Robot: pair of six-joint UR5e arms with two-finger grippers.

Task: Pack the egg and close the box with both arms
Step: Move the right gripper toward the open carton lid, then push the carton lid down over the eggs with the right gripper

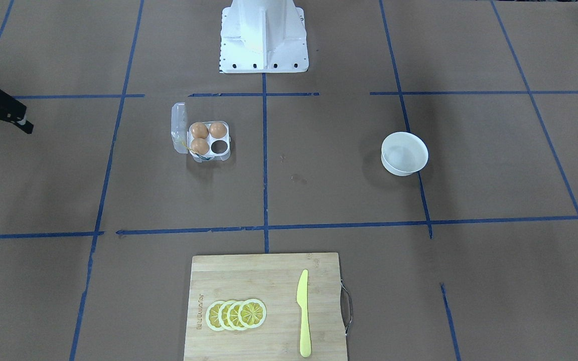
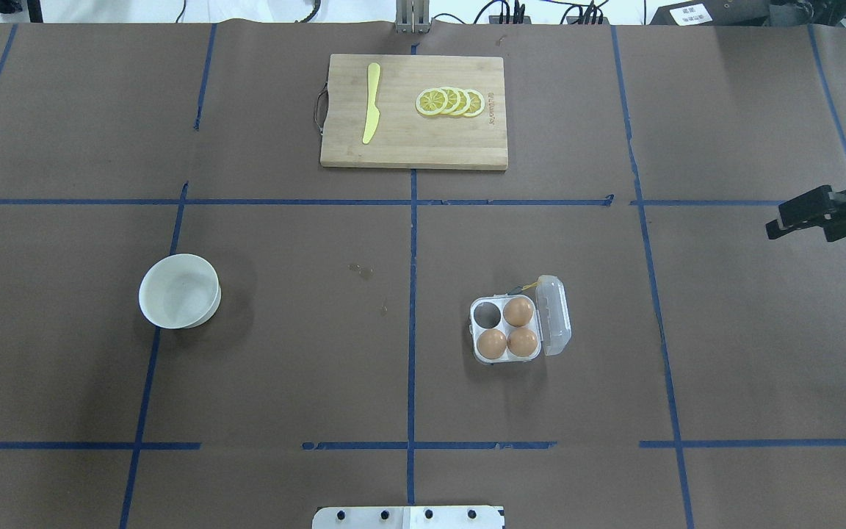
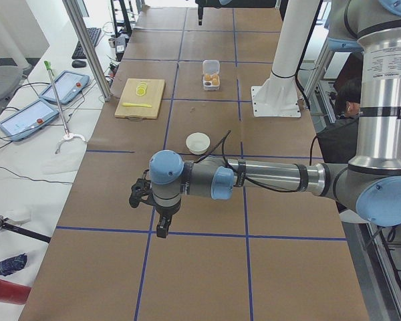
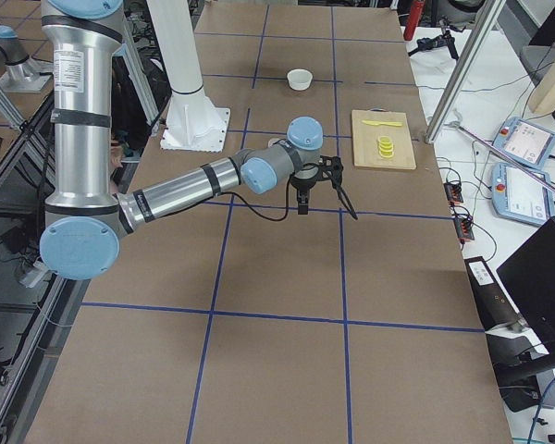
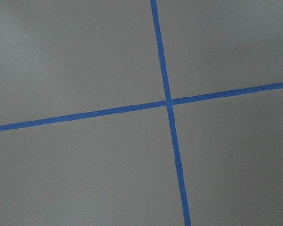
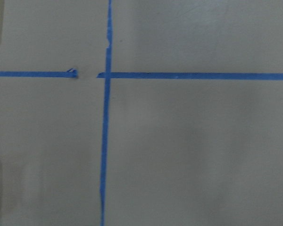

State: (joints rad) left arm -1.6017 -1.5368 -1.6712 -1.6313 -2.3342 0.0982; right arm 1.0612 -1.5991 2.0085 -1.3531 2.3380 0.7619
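The clear box [image 2: 476,329] [image 1: 226,153] lies right of the table's centre line with its lid [image 2: 557,316] swung open to the side. Three like brown eggs [image 2: 518,311] fill three cells; I cannot tell which is the task's egg. One cell [image 2: 487,314] is empty. My right gripper [image 4: 326,211] [image 1: 9,131] hangs open and empty above the table, well to the right of the box. My left gripper [image 3: 147,217] hovers far to the left; I cannot tell its jaws. Both wrist views show brown paper and blue tape, the right one also the edges of the cutting board and the clear box.
An empty white bowl [image 2: 179,290] [image 1: 404,153] stands on the left half. A wooden cutting board [image 2: 393,147] at the far edge carries lemon slices [image 2: 451,102] and a yellow knife [image 2: 371,103]. The white pedestal [image 1: 264,40] stands at the near edge.
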